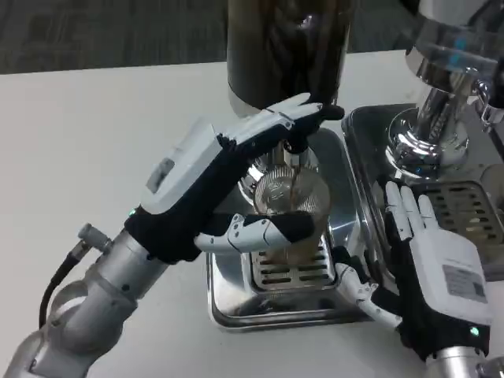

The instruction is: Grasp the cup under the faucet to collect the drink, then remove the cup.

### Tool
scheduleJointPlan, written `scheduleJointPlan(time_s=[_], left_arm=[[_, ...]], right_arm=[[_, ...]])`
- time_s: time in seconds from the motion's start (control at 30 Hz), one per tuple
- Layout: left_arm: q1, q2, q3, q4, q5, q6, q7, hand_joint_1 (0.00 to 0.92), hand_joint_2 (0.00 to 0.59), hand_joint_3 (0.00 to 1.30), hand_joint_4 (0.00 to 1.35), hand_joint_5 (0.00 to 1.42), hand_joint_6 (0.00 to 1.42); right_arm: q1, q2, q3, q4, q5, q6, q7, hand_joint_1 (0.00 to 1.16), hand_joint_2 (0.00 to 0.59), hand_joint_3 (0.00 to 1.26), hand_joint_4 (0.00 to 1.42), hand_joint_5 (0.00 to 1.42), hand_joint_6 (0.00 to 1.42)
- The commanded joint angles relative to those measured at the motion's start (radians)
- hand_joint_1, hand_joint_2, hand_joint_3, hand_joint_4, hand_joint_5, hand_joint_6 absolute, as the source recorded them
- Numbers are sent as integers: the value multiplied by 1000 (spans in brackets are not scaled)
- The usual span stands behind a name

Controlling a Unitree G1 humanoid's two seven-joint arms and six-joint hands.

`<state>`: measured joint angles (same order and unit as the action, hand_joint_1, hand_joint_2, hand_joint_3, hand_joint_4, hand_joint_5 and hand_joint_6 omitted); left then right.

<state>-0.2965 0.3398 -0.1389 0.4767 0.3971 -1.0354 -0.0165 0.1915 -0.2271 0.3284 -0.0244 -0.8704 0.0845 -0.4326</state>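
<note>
Your left hand (pixel 224 185) hovers open by the upright clear cup (pixel 290 206) beneath the faucet (pixel 295 146), so withdraw toward yourself; your right hand (pixel 429 260) rests open, apart.

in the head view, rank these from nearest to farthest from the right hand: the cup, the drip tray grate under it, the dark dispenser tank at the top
1. Drip tray grate: just left of the right hand, low in the tray.
2. Cup: farther left, under the faucet, near the left hand.
3. Dark dispenser tank: at the top, behind.
</note>
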Motion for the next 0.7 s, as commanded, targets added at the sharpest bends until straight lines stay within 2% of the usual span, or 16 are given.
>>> scheduleJointPlan(time_s=[0.03, 0.4, 0.43, 0.7], left_arm=[[17, 34, -19, -29, 119, -44, 35, 0, 134, 259, 157, 335, 308], [13, 95, -65, -72, 343, -26, 200, 0, 142, 291, 148, 334, 298], [13, 100, -71, -80, 364, -20, 213, 0, 143, 294, 148, 334, 296], [7, 132, -119, -89, 423, 24, 285, 0, 149, 325, 148, 334, 291]], right_arm=[[-12, 0, -2, 14, 12, -16, -6, 272, 351, 0, 0, 0, 198], [-14, 1, -2, 22, 18, -26, -7, 280, 349, 0, 0, 0, 200], [-14, 1, -3, 22, 19, -26, -7, 284, 334, 0, 0, 0, 200], [-15, -2, 1, 25, 23, -38, -8, 316, 300, 0, 0, 1, 200]])
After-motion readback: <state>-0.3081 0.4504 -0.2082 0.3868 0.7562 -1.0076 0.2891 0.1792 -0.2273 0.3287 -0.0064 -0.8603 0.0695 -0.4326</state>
